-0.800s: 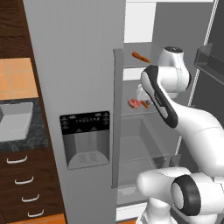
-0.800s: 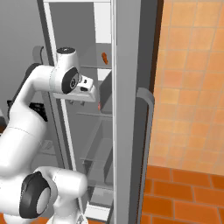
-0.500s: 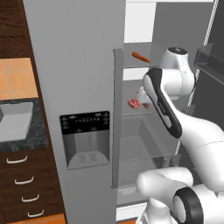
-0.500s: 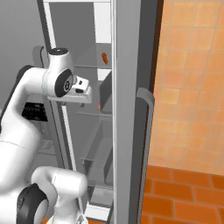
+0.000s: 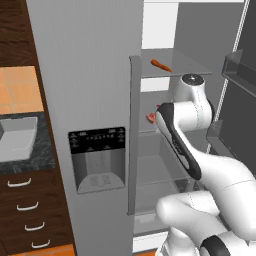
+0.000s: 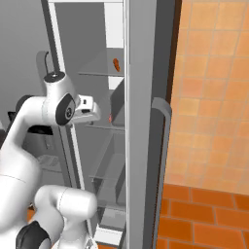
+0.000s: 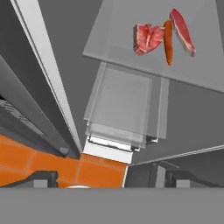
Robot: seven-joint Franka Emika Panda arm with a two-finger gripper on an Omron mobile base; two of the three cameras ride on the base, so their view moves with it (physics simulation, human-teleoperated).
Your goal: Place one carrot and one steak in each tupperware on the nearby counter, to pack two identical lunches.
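Two steaks and a carrot lie on a glass shelf [image 7: 131,52] inside the open fridge, seen at the upper right of the hand view. One steak [image 7: 146,38] sits left of centre in that cluster, the second steak [image 7: 183,31] to its right, slanted. Between them lies the carrot [image 7: 168,42], a thin orange stick running top to bottom, just beside both slabs; whether it touches them cannot be told. Lower shelves and the orange floor fill the middle and lower left of that view.

At the bottom corners of the hand view, two dark fingertips [image 7: 41,178] show far apart, with nothing between them, so the jaws stand wide and empty. The meat and the carrot lie well apart from them, toward the top of the frame.

From the left base camera, the white arm bends into the fridge at centre right. A second carrot [image 5: 161,65] rests on a higher shelf, above the arm's upper joint. A sliver of red steak [image 5: 150,118] peeks out at mid-frame, just left of the arm. At the left edge sits a pale tupperware [image 5: 17,137] on the dark counter [image 5: 25,162].

From the right base camera, the gripper [image 6: 90,111] points right toward the fridge interior, at centre left.
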